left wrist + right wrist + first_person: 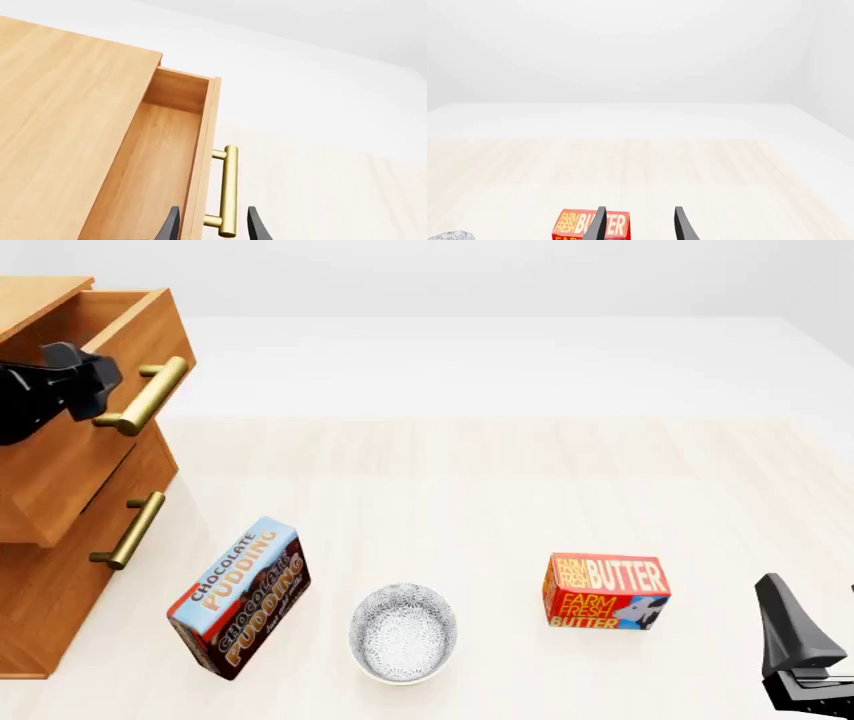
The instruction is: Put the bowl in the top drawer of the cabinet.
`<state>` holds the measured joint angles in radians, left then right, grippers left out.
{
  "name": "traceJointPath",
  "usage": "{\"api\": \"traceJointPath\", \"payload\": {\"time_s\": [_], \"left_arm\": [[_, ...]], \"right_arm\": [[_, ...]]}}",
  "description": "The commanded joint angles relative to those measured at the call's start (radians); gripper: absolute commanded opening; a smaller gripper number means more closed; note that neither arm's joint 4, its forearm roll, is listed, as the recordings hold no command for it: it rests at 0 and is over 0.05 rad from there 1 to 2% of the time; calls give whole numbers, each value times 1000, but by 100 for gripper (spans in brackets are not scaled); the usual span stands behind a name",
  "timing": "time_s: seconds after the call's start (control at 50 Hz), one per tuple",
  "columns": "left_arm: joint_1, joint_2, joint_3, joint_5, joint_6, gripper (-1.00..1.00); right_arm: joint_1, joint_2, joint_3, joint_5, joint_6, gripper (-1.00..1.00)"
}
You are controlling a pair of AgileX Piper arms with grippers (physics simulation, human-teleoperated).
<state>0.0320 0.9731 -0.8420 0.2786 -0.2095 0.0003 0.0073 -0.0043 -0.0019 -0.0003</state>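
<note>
Nearest us, the bowl (403, 632) sits on the table, left of the right gripper (801, 655), whose jaws are parted and empty. Farther back, the left gripper (83, 375), open, straddles the pulled-out top drawer (100, 370)'s handle (144, 395).

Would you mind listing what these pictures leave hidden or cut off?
- Left gripper: the left wrist view's edge cuts its fingers; whether they pinch the top drawer handle is unclear.
- Drawer interior: front view shows only part; so does the wrist view.
- Right gripper: cropped at the front view's corner.
- Bowl: only a sliver in the right wrist view.
- Cabinet: cut by the front view's left edge.
</note>
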Motion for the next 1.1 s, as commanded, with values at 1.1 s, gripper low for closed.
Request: {"api": "traceJointPath", "payload": {"time_s": [1.1], "left_arm": [[-262, -21, 5, 40, 14, 100]], "right_arm": [[0, 0, 0, 0, 0, 100]]}}
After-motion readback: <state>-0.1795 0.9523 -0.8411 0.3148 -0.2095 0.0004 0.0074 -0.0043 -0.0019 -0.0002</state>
